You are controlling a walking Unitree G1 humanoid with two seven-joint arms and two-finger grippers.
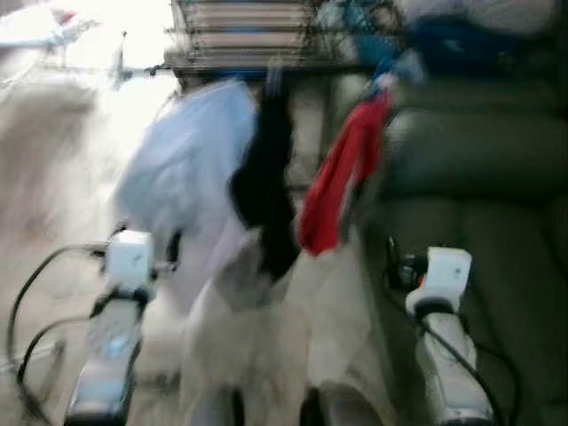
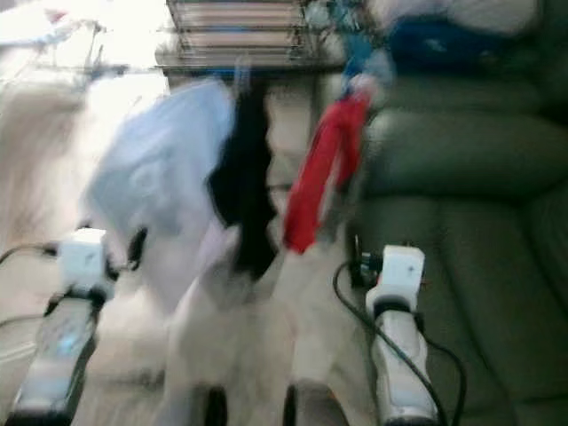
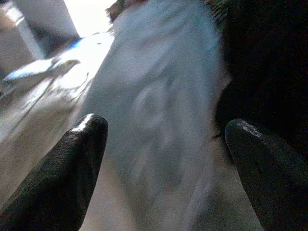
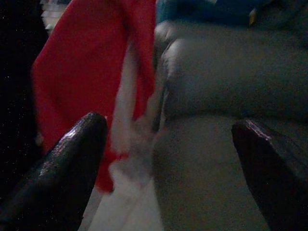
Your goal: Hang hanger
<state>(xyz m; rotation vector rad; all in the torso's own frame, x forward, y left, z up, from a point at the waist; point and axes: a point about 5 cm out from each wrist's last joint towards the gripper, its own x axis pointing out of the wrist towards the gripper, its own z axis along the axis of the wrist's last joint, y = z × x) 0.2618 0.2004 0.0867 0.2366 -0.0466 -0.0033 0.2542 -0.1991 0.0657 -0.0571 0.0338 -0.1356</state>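
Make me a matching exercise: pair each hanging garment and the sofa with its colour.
Things:
1. Garment nearest the left end effector
2. Middle garment
3. Garment nearest the right end effector
4. Sofa

Colours:
A. red
B. grey-green
C. pale blue
D. black

Pairs: 1-C, 2-D, 3-A, 4-B.

Blurred garments hang side by side: pale blue, black, red; hanger itself indiscernible.
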